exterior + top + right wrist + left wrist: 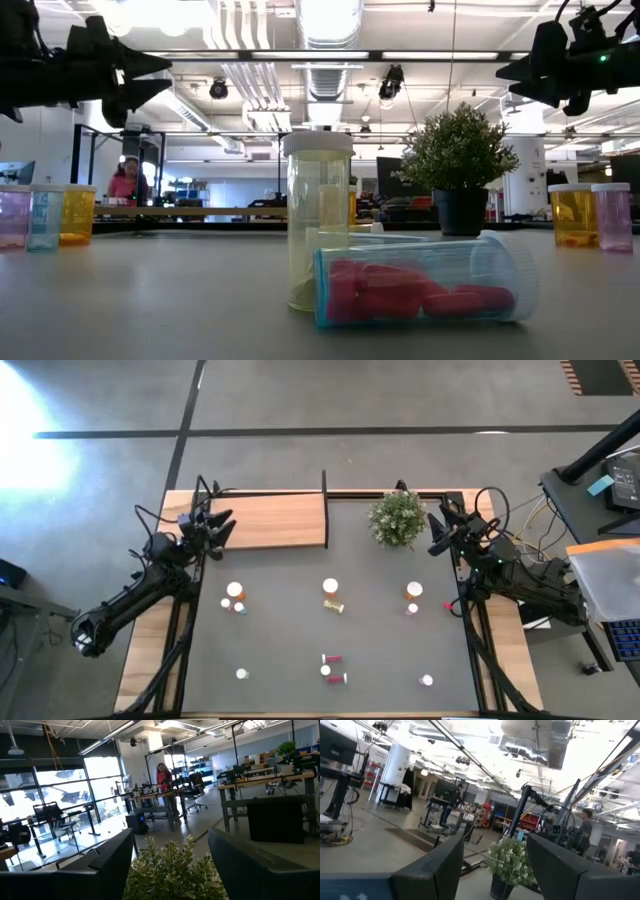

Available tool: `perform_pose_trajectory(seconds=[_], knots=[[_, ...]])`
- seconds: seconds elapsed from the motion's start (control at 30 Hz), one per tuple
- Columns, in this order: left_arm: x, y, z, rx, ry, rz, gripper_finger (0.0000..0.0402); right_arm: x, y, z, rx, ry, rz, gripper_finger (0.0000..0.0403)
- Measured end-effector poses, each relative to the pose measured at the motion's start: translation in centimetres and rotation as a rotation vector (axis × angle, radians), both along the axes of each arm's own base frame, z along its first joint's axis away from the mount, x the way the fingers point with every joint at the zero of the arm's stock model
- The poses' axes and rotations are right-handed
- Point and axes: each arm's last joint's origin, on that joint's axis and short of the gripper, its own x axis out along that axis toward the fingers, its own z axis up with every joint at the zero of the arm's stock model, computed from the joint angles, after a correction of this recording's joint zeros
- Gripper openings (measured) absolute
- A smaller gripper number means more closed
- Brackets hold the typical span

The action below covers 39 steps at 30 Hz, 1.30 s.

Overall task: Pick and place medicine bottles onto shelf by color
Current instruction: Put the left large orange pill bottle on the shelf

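Observation:
Several small white-capped medicine bottles stand or lie on the dark mat: an orange one [235, 591] with two smaller ones at the left, an orange and a yellow one [331, 594] in the middle, an orange one [414, 591] at the right, and red ones [333, 668] lying near the front. In the low view a pale yellow bottle [319, 220] stands behind a lying red-filled one [420, 280]. The wooden shelf [270, 520] lies at the far left and has nothing on it. My left gripper [222, 525] hangs open by the shelf's left end. My right gripper [437, 532] hangs open to the right of the plant.
A green potted plant [397, 518] stands at the far edge, right of the shelf's dark upright edge [325, 510]. Single bottles stand near the front left [242, 674] and front right [427, 680]. A person [162, 775] shows in the room behind the table.

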Motion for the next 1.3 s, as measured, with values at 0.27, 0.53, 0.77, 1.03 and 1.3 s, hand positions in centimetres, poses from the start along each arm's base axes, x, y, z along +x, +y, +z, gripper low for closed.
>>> perform_pose_trajectory(seconds=[0.27, 0.53, 0.77, 1.03, 1.3], knots=[[0.3, 0.0, 1.8, -0.028, -0.014, -0.069, 0.0202, 0.0, 0.0, 0.0, 0.0, 0.0, 0.0, 0.0249], [1.1, 0.9, 4.9, -0.073, 0.025, -0.071, 0.0202, 0.0, 0.0, 0.0, 0.0, 0.0, 0.0, 0.0249], [2.9, 2.7, 7.9, -0.264, 0.192, -0.055, 0.0202, 0.0, 0.0, 0.0, 0.0, 0.0, 0.0, 0.0249], [5.9, 5.2, 10.1, -0.515, 0.341, 0.003, 0.0201, 0.0, 0.0, 0.0, 0.0, 0.0, 0.0, 0.0249], [8.2, 7.1, 10.8, -0.733, 0.338, 0.049, 0.0201, 0.0, 0.0, 0.0, 0.0, 0.0, 0.0, 0.0249]])
